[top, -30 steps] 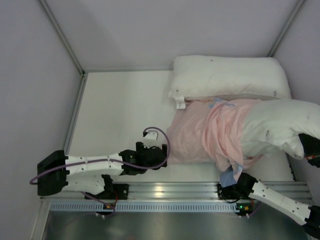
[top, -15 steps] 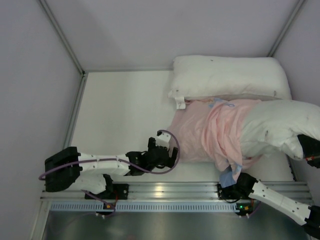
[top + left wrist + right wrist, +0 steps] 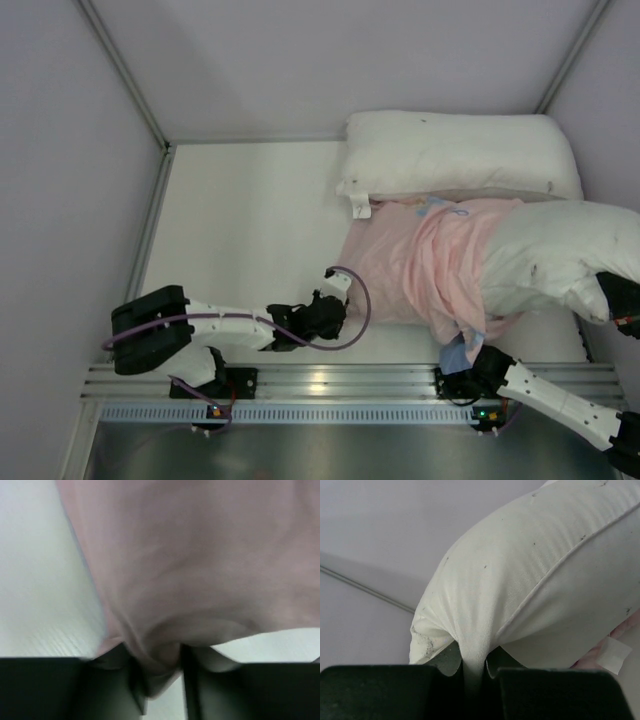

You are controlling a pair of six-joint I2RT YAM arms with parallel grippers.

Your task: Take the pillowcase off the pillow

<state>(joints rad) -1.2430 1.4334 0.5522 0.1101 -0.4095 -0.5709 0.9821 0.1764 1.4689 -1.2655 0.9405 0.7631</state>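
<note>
Left gripper (image 3: 157,680) closed on near-left corner of soft pale-pink fabric pillowcase (image 3: 390,265), sleeved over left half of plump white speckled pillow (image 3: 560,250); right gripper (image 3: 472,672) pinching its bare right corner. Limp, light, prone to bunching: best gripped at seams. Beyond, second white tagged pillow (image 3: 450,150).

Two plump white rectangular fabric pillows: one speckled pillow (image 3: 560,258) with tiny dark dots, one tagged pillow (image 3: 455,150) with a small white corner tag. One soft pale pink fabric pillowcase (image 3: 415,265). Two white-and-black robot arms: left arm (image 3: 235,325), right arm (image 3: 555,395). One white counter (image 3: 240,220).
</note>
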